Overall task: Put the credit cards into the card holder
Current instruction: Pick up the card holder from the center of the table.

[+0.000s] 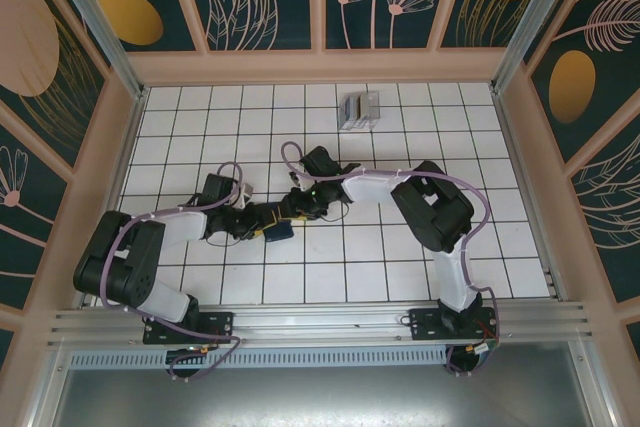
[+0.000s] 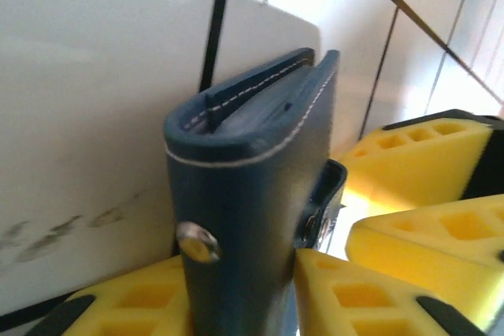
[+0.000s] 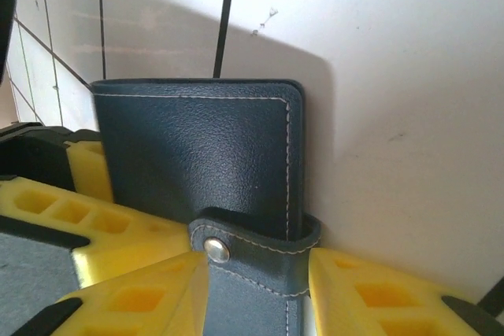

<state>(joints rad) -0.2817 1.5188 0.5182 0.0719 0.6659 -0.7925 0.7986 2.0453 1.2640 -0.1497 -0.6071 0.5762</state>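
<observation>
In the middle of the tiled counter (image 1: 400, 277), the dark blue card holder (image 1: 279, 231) was folded. The left fingers (image 2: 118, 308) pinched it on both faces, and the right fingers (image 3: 134, 300) pinched its strap end. The credit cards (image 1: 360, 109) lay well apart, near the far wall.

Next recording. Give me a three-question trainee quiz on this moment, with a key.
1. True or false: the credit cards are already inside the card holder.
2. Of the left end effector and the right end effector, which grips the card holder? A) left alone B) right alone C) both
3. Fill in: the fingers are ___ in colour.
Key: 1 false, the credit cards lie near the far edge of the table; 2 C; 3 yellow.
</observation>
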